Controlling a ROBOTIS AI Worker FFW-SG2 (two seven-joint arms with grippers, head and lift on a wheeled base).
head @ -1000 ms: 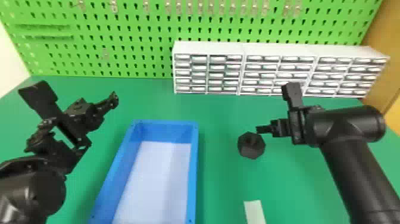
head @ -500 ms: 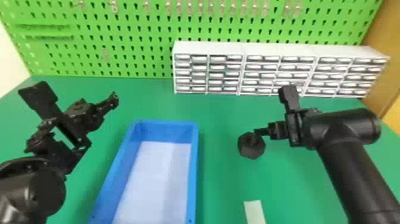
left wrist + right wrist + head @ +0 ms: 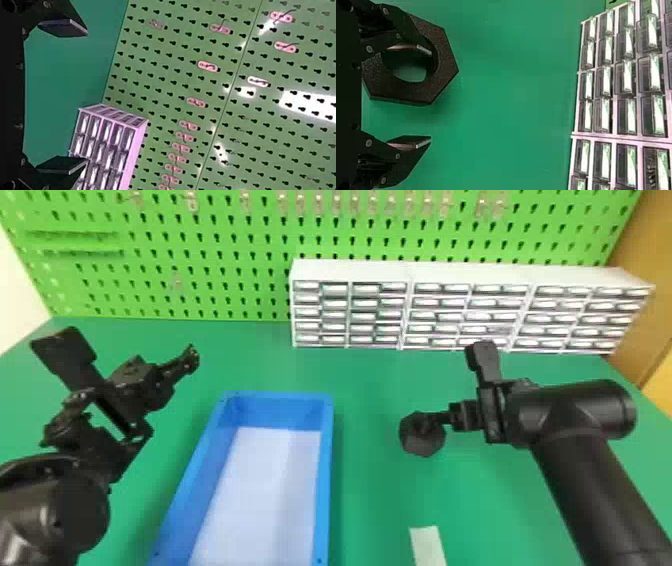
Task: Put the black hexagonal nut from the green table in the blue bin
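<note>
The black hexagonal nut (image 3: 422,436) lies on the green table (image 3: 370,490), right of the blue bin (image 3: 326,470). My right gripper (image 3: 440,419) is over the nut's upper right part. In the right wrist view, my right gripper (image 3: 430,95) is open; one finger overlaps the hole of the nut (image 3: 445,59), the other stands outside it over the table. Parked at the left of the bin is my left gripper (image 3: 150,375), and in the left wrist view my left gripper (image 3: 87,97) is open with nothing between its fingers.
A white drawer cabinet (image 3: 470,272) stands at the back against the green pegboard (image 3: 215,255). A pale strip (image 3: 428,546) lies on the table near the front edge of the head view, right of the bin.
My right gripper has moved down a little, toward the nut. The nut, the bin and my left arm have kept their places.
</note>
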